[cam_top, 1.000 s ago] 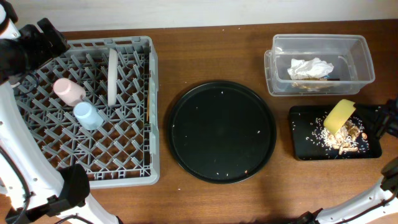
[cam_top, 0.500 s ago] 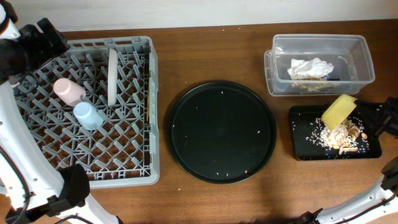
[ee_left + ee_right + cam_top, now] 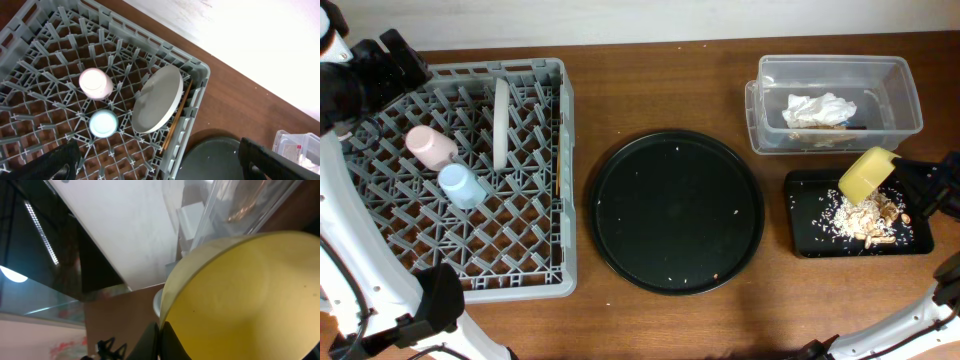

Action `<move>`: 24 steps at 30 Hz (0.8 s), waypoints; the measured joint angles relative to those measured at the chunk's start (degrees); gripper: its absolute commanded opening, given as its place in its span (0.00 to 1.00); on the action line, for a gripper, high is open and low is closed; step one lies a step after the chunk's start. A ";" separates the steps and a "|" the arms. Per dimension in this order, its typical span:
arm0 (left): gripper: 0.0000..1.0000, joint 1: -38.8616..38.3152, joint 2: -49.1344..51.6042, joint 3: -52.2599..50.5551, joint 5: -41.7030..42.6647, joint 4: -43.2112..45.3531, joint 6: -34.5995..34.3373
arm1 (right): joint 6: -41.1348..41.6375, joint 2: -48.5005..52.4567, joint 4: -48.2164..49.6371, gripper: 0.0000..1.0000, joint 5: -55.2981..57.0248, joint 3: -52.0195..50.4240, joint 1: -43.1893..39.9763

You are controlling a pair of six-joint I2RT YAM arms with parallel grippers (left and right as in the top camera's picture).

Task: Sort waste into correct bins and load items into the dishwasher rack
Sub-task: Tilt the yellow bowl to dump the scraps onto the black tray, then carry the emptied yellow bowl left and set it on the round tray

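Note:
My right gripper (image 3: 894, 180) is shut on the rim of the small yellow bowl (image 3: 866, 176), which hangs tilted over the shallow black rectangular tray (image 3: 804, 236). Beige food scraps (image 3: 865, 220) lie in that tray. In the right wrist view the bowl (image 3: 250, 300) fills the lower right of the frame, its rim pinched at my right gripper (image 3: 161, 339). The clear tub (image 3: 902, 96) holds the crumpled napkin (image 3: 818, 109). The grey dishwasher rack (image 3: 566, 180) carries the pink cup (image 3: 430, 146), the blue cup (image 3: 462, 185) and the upright plate (image 3: 501, 122). Chopsticks (image 3: 175, 120) lie along its right wall. My left gripper (image 3: 160, 170) hovers open above the rack.
A large round black tray (image 3: 678, 210) with a few crumbs sits in the middle of the brown table, between the rack and the two bins. The clear tub stands just behind the rectangular tray. The left arm's base (image 3: 430, 310) is at the rack's front left corner.
The yellow bowl has risen slightly and shifted toward the back over the rectangular tray, still in my right gripper. The left arm has not moved.

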 measured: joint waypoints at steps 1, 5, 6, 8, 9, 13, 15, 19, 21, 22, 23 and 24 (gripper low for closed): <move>0.99 0.00 0.00 0.00 0.00 -0.02 0.00 | -0.63 0.00 0.35 0.04 -0.13 0.00 0.00; 0.99 0.00 0.00 -0.02 0.00 -0.02 0.00 | -1.33 0.00 -2.51 0.04 -0.24 0.00 0.00; 0.99 0.00 0.00 0.00 0.00 0.00 0.00 | -1.36 0.00 -3.17 0.04 -0.22 0.00 0.00; 0.99 0.00 0.00 -0.02 0.00 0.00 0.00 | -1.79 0.00 -3.37 0.04 -0.24 0.00 0.00; 1.00 0.00 0.00 0.00 0.00 0.00 0.00 | -2.01 -0.02 -3.37 0.04 -0.24 0.00 0.00; 1.00 0.00 0.00 0.00 0.00 0.00 0.00 | -2.64 -2.64 -3.30 0.04 -0.13 -0.02 0.74; 0.99 0.00 0.00 0.00 0.00 0.00 0.00 | -2.71 -6.21 -3.34 0.04 -0.15 0.00 2.14; 0.99 0.00 0.00 0.00 0.00 0.00 0.00 | -2.75 -14.99 -3.34 0.04 0.33 1.01 8.50; 0.99 0.00 0.00 0.00 0.00 -0.02 0.00 | -2.73 -18.40 -3.34 0.04 1.05 2.03 14.05; 0.99 0.00 0.00 0.00 0.02 0.00 0.00 | -2.78 -19.65 -3.28 0.04 1.53 2.40 16.94; 0.99 0.00 0.00 -0.02 0.00 0.00 0.00 | -2.80 -20.70 -3.10 0.04 1.95 2.64 20.09; 0.99 0.00 0.00 0.00 0.00 0.00 0.00 | -2.78 -21.57 -2.82 0.04 2.49 2.78 23.45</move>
